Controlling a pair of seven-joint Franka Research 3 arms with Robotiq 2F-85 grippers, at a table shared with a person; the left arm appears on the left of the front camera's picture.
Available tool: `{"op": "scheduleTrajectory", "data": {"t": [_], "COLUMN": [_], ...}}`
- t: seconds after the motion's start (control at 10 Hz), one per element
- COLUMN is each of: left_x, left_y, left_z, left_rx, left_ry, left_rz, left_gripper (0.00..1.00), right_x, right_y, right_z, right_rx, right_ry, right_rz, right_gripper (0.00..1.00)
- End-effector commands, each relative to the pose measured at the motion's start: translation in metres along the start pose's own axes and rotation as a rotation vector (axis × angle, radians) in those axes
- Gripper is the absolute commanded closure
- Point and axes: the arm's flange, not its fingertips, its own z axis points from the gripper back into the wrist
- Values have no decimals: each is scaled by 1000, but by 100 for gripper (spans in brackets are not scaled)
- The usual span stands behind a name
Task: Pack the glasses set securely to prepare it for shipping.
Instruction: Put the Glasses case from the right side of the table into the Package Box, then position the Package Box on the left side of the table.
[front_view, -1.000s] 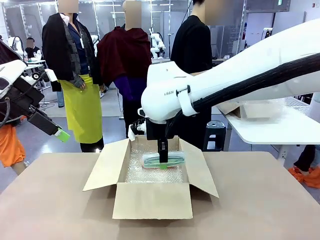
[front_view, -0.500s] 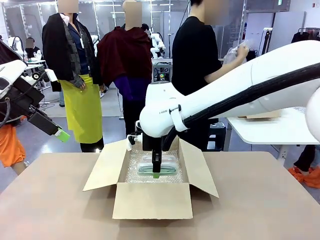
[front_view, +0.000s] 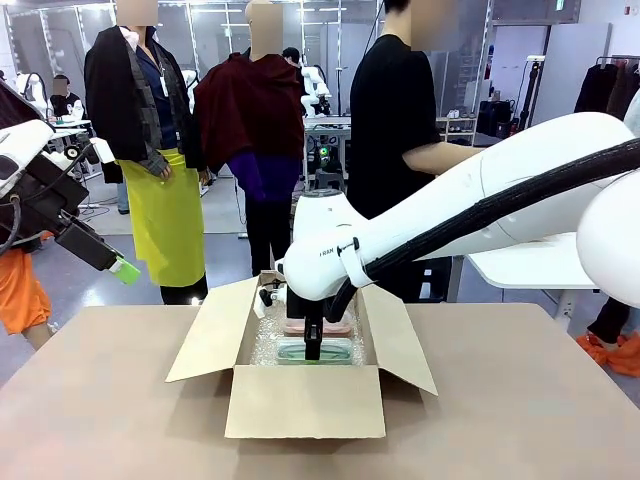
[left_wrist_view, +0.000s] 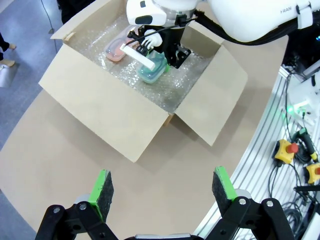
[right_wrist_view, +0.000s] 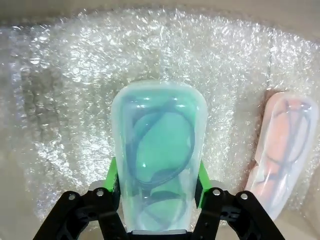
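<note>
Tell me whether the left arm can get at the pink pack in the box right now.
Probably not cleanly. The right gripper hangs low in the box, its jaws straddling the teal pack beside the pink pack, and its wrist covers much of the opening. The left gripper, jaws open, hovers outside the box.

A robotics lab: yellow emergency-stop boxes (left_wrist_view: 283, 150) and loose black cables (left_wrist_view: 278, 176) along the brown table's (front_view: 520, 400) aluminium rail (left_wrist_view: 252, 150), white workbench (front_view: 530, 265) behind.

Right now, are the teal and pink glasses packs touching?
Apart. The right wrist view shows bubble wrap between the teal pack and the pink pack.
</note>
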Motion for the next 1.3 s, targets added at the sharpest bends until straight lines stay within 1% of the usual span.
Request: {"op": "scheduleTrajectory", "data": {"t": [0.0, 0.1, 0.4, 0.5, 0.6, 1.2], "left_x": [-1, -1, -1, -1, -1, -1], "left_y": [0, 0, 0, 0, 0, 0], "left_z": [2, 2, 2, 2, 2, 2], "left_rx": [-20, -20, -20, -20, -20, -20], "left_ry": [-12, -12, -12, -12, -12, -12], "left_rz": [-9, -9, -9, -9, -9, -9], "left_gripper": [0, 0, 0, 0, 0, 0], "right_x": [3, 3, 1, -4, -1, -1], "right_y": [-4, -5, -3, -4, -8, -8], "right_z": [2, 3, 10, 13, 7, 7], "right_rx": [-24, -28, -43, -67, -20, -20], "right_ry": [27, 27, 31, 52, 4, 4], "right_rz": [-36, -40, -43, -56, -21, -21], "right_gripper": [10, 0, 0, 0, 0, 0]}}
